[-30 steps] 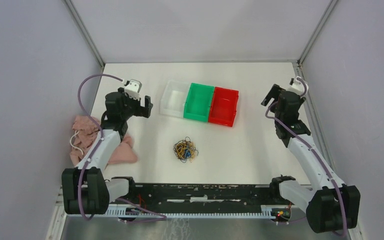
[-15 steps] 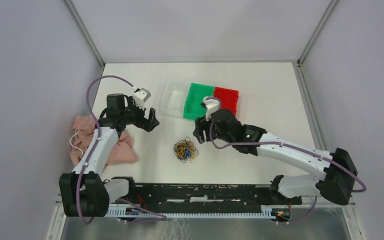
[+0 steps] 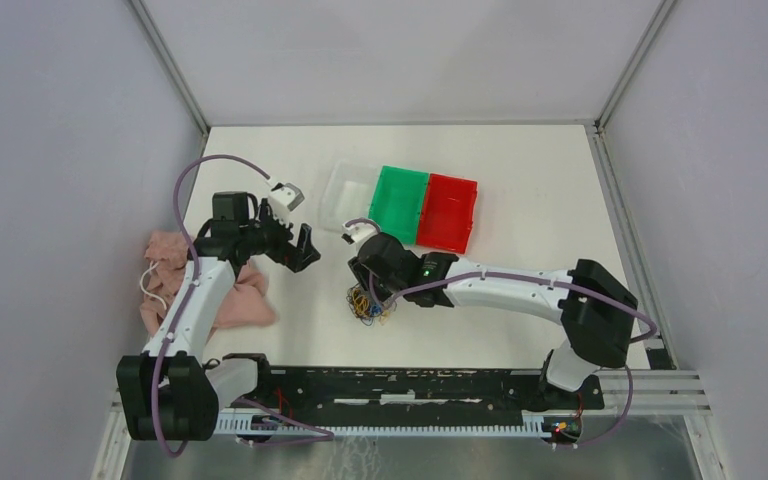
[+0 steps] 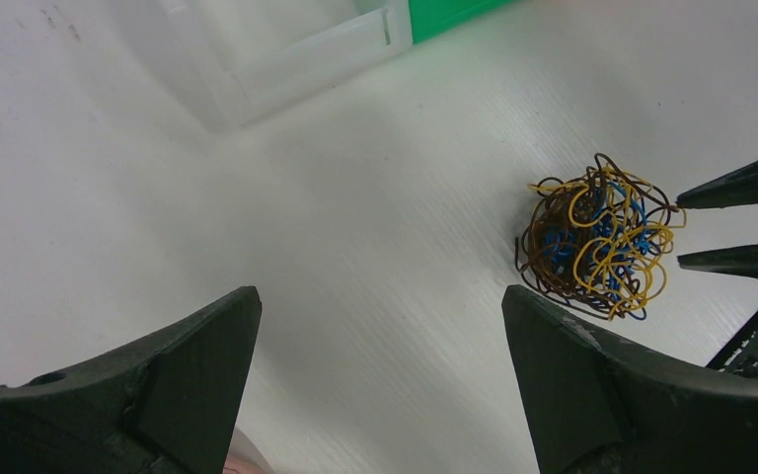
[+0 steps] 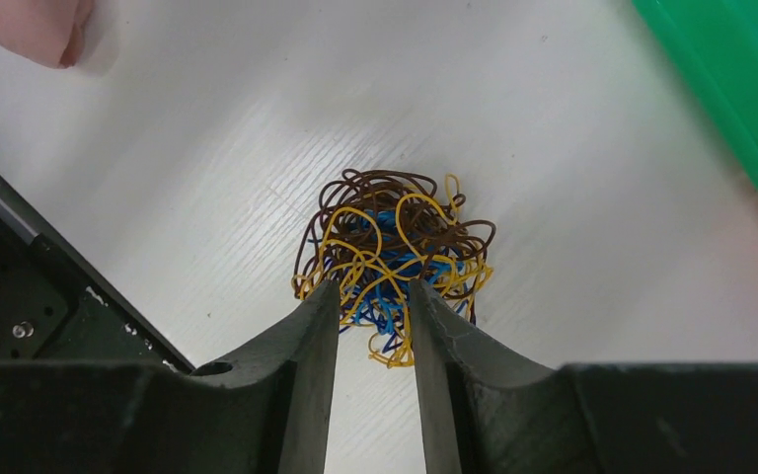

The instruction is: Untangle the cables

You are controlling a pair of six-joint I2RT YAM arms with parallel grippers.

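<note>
Right arm (image 3: 505,284) stretched inward, right tool (image 5: 373,288) at cables (image 5: 395,232).

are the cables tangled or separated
Tangled: the cables, brown, yellow and blue, sit knotted in one ball on the table.

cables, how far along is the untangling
Done: nothing yet; the cables sit in one brown, yellow and blue ball. In hand: the right claw is at the ball's edge, jaws narrow but gapped, no strand clearly gripped; the left claw hangs open, apart from it. Left: pulling every strand free.
</note>
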